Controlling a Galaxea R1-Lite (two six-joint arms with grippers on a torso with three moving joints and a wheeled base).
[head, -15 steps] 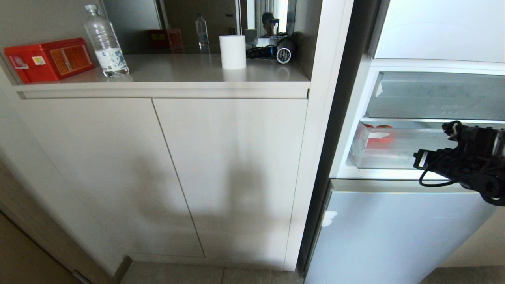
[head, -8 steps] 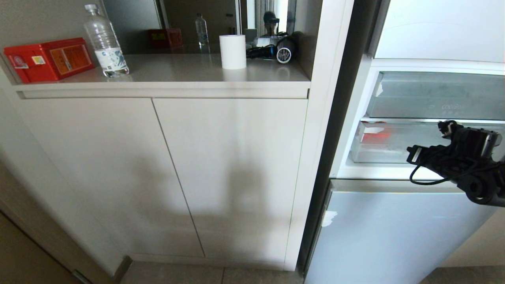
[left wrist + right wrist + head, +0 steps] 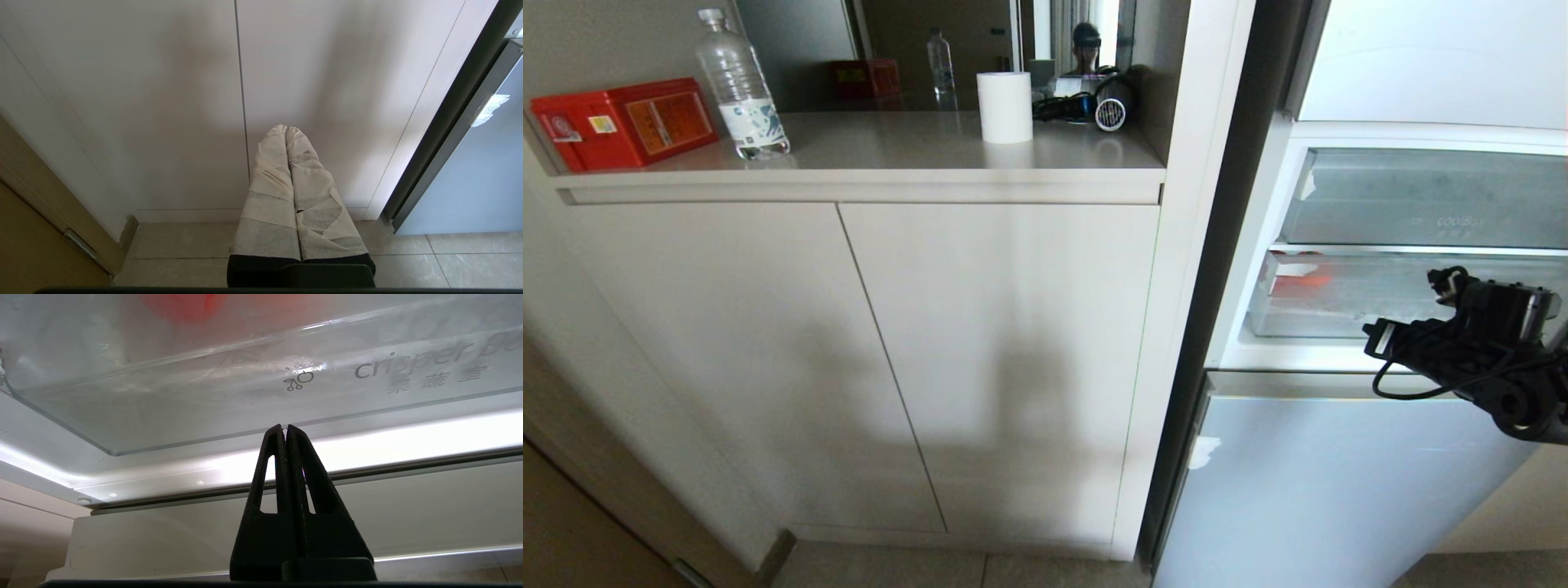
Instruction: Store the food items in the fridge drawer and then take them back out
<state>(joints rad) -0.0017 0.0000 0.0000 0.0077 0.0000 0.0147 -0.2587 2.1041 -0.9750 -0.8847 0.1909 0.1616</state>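
Observation:
The fridge drawer [image 3: 1347,298] of clear frosted plastic sits pushed into the open fridge, with a white tape scrap on its front lip. A bright red food item [image 3: 1303,286] shows through the drawer's left end and as a red blur [image 3: 184,304] in the right wrist view. My right gripper [image 3: 1450,282] is shut and empty. It hovers just in front of and below the drawer's front face [image 3: 261,388], pointing toward it, tilted slightly down, tips [image 3: 284,426] apart from the plastic. My left gripper [image 3: 286,128], wrapped in white tape, is shut and parked low before the cabinet doors.
Above the drawer sits a clear bin [image 3: 1429,200] with faint lettering. Below it is the closed lower fridge door [image 3: 1339,482]. On the cabinet counter [image 3: 890,155] to the left stand a red box [image 3: 621,122], a water bottle [image 3: 739,86], a white roll [image 3: 1005,106] and a hair dryer [image 3: 1107,106].
The drawer has slid back into the fridge. My right gripper, still shut, first shifted a little to the left, then dropped slightly below the drawer's front.

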